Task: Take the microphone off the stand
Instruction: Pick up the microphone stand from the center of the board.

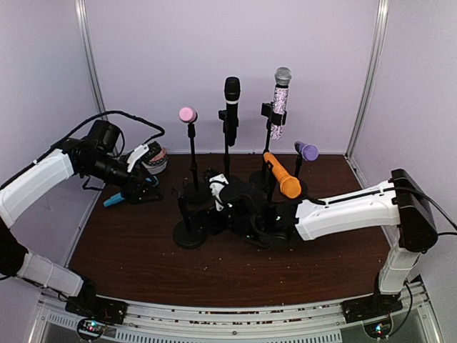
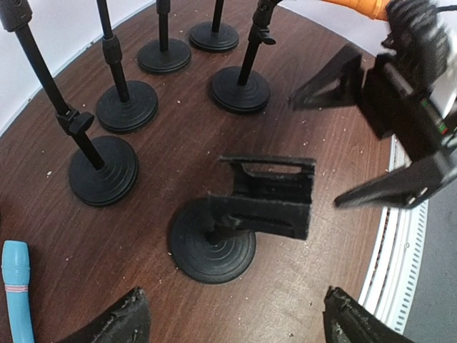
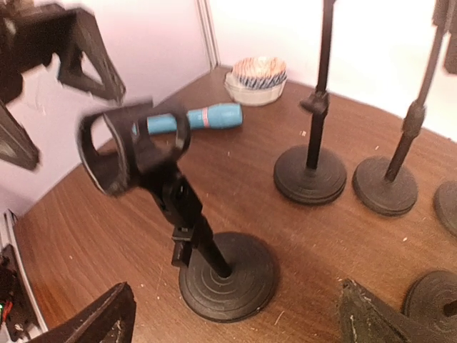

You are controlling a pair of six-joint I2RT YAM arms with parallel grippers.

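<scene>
A blue microphone point(image 1: 114, 200) lies on the table at the left, free of any stand; it also shows in the left wrist view point(image 2: 16, 286) and the right wrist view point(image 3: 193, 118). An empty black stand point(image 1: 189, 232) stands at the middle front, its clip point(image 3: 132, 146) holding nothing. My left gripper point(image 1: 143, 187) is open and empty just right of the blue microphone, and its fingertips point(image 2: 121, 321) are well above the table. My right gripper point(image 1: 221, 196) is open and empty to the right of the empty stand, level with its clip.
Other stands hold a pink point(image 1: 187, 114), a black point(image 1: 232, 100), a glittery silver point(image 1: 280, 100), a purple point(image 1: 306, 150) and an orange microphone point(image 1: 282, 175) at the back. A patterned bowl point(image 1: 153, 158) sits at the back left. Walls enclose three sides.
</scene>
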